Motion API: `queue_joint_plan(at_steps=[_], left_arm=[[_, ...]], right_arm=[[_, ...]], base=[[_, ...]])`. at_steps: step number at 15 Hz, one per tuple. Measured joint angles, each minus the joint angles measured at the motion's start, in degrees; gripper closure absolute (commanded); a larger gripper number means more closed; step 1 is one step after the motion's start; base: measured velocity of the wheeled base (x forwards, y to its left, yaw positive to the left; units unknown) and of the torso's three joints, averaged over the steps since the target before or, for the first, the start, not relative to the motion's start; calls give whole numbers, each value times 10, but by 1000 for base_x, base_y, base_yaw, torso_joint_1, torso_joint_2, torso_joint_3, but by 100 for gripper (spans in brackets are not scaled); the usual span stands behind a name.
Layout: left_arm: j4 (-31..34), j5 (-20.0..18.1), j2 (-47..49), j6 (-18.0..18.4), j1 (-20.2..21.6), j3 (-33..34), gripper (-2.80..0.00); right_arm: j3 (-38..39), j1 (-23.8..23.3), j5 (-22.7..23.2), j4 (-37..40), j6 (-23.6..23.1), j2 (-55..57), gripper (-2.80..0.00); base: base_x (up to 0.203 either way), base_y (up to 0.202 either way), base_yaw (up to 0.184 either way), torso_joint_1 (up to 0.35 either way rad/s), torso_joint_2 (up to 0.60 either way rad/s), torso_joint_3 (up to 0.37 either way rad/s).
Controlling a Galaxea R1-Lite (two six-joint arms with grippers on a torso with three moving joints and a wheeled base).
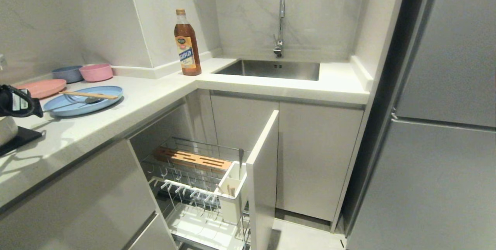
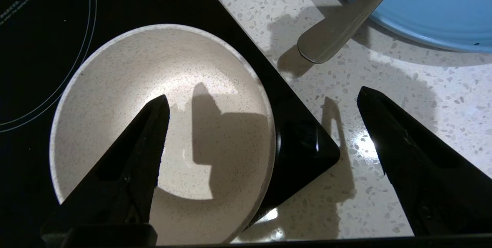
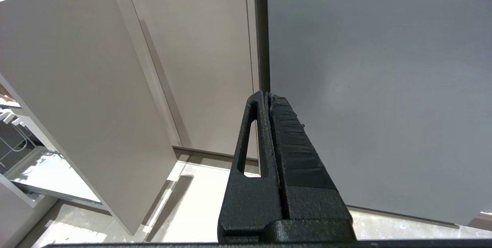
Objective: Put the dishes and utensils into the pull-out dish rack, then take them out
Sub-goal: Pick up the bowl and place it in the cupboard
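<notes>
Left wrist view: my left hand spread above cream bowl | plate, spoon, chopsticks near surface's left edge | rack looks unloaded | right hand pressed together.

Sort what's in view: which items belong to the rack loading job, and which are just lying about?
Job items:
- light-blue plate
- cream bowl, under the open left pincer
- spoon
- chopsticks
- pull-out dish rack

Lying about:
- pink plate
- pink bowl
- grey-blue bowl
- oil bottle
</notes>
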Motion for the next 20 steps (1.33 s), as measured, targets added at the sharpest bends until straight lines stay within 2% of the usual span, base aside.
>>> queue_joint_plan(at_steps=[17, 18, 20], left_arm=[[1, 3, 11, 10, 0, 1, -280], [1, 3, 11, 10, 0, 1, 0], [2, 3, 11, 11, 2, 1, 0]], right_arm=[[0, 0, 0, 0, 0, 0, 0], [0, 0, 0, 0, 0, 0, 0], [0, 0, 0, 0, 0, 0, 0]], base=[[0, 0, 0, 0, 0, 0], [0, 0, 0, 0, 0, 0], [0, 0, 0, 0, 0, 0]])
